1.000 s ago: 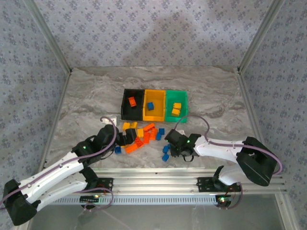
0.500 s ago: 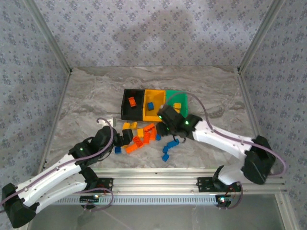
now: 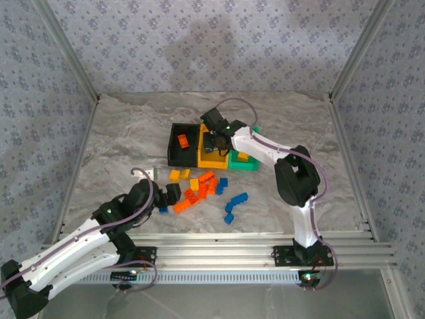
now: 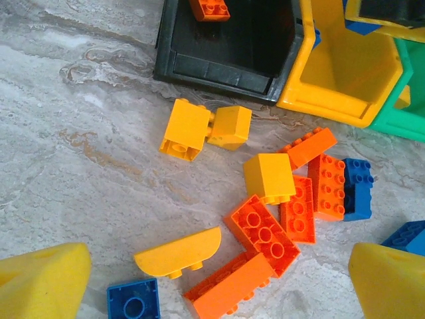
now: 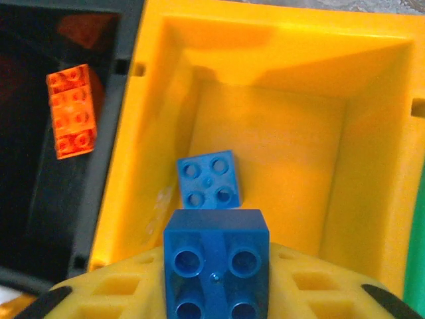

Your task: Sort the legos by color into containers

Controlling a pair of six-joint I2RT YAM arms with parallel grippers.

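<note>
The left gripper point(image 3: 169, 194) hovers low over the table point(image 4: 80, 153) with its yellow fingers point(image 4: 41, 282) spread wide. Between the tips lie a blue square brick point(image 4: 135, 302), a long orange brick point(image 4: 229, 289) and a yellow curved piece point(image 4: 178, 252). Just beyond, the loose legos point(image 4: 292, 193) crowd together, with bare marble open to their left. Farther ahead stand the containers, the black bin point(image 4: 219, 70) nearest.

The right gripper point(image 3: 214, 138) hangs over the yellow bin point(image 5: 372, 166). A blue brick point(image 5: 216, 266) sits between its fingers point(image 5: 312, 286); whether they clamp it I cannot tell. Beyond the tips a second blue brick point(image 5: 208, 179) lies on the bin floor, near its left wall, with free floor to the right. Left of the fingers, past the shared wall, an orange brick point(image 5: 72, 111) lies in the black bin.
</note>
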